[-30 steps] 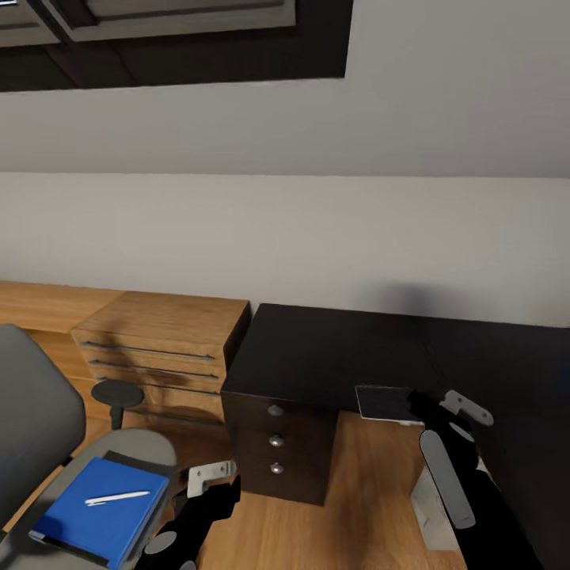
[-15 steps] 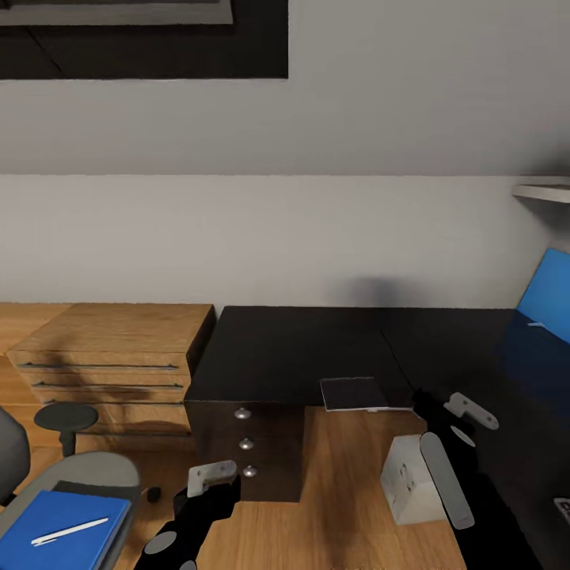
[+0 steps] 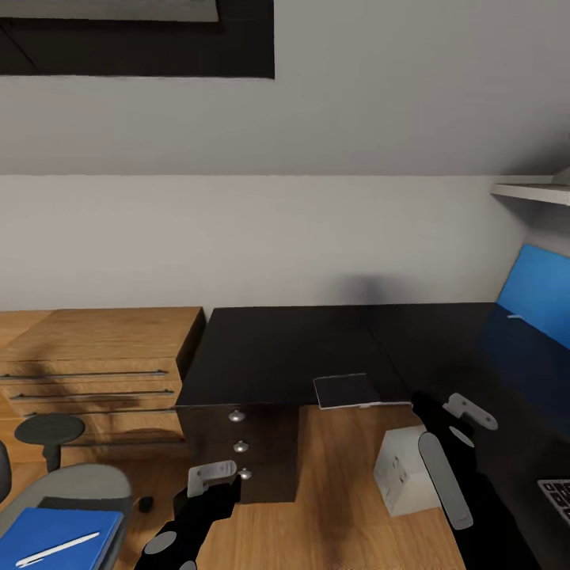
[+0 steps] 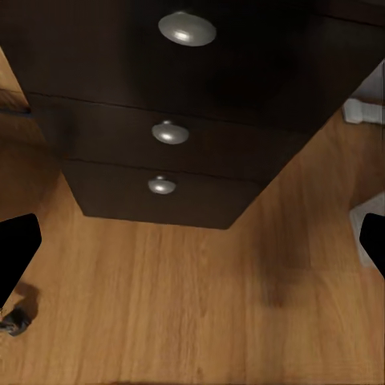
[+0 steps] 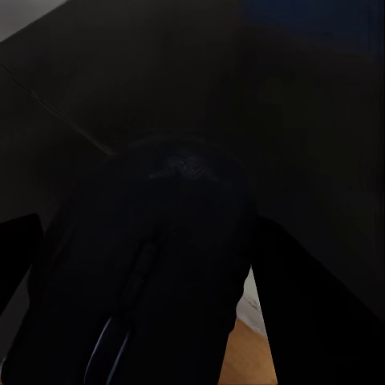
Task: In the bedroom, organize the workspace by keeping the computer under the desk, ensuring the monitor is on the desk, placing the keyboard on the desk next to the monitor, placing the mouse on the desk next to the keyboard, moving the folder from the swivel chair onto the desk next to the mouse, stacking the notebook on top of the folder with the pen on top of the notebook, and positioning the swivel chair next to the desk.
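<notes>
Dark grey mouse [image 5: 152,281] is sitting clamped in your right gripper [image 3: 443,443], seemingly over the desk [image 3: 301,348]; your left gripper [image 3: 212,477] is hanging wide and empty. Folder [image 3: 55,538] and pen [image 3: 55,549] are waiting on the swivel chair [image 3: 79,483].

Glossy black desk [image 3: 293,348] with blue back panel, 3-knob drawer unit. Dark notebook [image 3: 348,390] flat at desk's front edge. Silver-grey computer [image 3: 402,471] on wood floor under desk. Keyboard [image 3: 556,497] corner on desk. Blue folder [image 3: 47,538], white pen [image 3: 55,549] on top, lying on grey swivel chair [image 3: 87,484]. Dark mouse [image 5: 152,281] close above desktop.
</notes>
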Motion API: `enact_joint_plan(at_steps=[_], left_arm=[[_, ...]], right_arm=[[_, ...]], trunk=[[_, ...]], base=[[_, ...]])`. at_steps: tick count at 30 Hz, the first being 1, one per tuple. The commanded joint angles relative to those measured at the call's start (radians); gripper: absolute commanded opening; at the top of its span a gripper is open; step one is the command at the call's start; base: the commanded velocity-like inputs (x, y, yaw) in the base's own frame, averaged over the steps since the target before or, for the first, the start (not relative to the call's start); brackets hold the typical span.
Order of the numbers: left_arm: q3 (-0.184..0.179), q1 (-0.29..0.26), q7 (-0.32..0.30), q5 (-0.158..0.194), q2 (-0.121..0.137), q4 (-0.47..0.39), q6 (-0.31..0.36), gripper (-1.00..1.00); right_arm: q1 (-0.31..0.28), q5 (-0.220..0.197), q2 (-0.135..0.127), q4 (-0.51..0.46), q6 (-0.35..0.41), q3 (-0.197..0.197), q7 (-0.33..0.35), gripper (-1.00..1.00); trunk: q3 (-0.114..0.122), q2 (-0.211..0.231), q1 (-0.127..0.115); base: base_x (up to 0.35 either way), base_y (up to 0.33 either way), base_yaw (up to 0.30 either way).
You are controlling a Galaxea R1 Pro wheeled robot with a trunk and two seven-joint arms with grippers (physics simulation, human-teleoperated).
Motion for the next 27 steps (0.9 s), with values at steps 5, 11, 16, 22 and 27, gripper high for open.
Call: enact_joint_plan(at_steps=[5, 11, 16, 22, 27], left_arm=[[-0.001, 0.000, 0.009, 0.012, 0.000, 0.000, 0.001, 1.00], [-0.001, 0.000, 0.009, 0.011, -0.001, 0.005, 0.001, 1.00], [-0.006, 0.000, 0.013, 0.011, -0.004, 0.059, 0.001, 1.00], [-0.010, 0.000, 0.011, 0.012, -0.006, 0.077, 0.001, 1.00], [-0.042, -0.001, 0.014, 0.013, -0.006, 0.080, 0.001, 1.00]], right_arm=[[-0.001, -0.005, 0.000, -0.002, 0.004, 0.000, -0.003, -1.00], [-0.001, -0.007, 0.000, -0.001, 0.004, 0.001, -0.003, -1.00], [-0.001, -0.006, 0.000, 0.000, -0.016, 0.010, -0.001, -1.00], [-0.011, 0.028, -0.037, 0.026, -0.043, 0.056, 0.006, -1.00], [-0.147, 0.047, -0.129, 0.160, -0.013, 0.060, 0.003, -1.00]], trunk=[[-0.001, -0.001, 0.000], [-0.002, -0.001, 0.000], [-0.002, -0.001, 0.000], [-0.002, -0.001, 0.000], [-0.002, -0.001, 0.000]], base=[[0.000, 0.132, -0.263], [0.000, 0.012, -0.141], [0.000, 0.000, -0.003], [0.000, 0.000, 0.000], [0.000, 0.000, 0.000]])
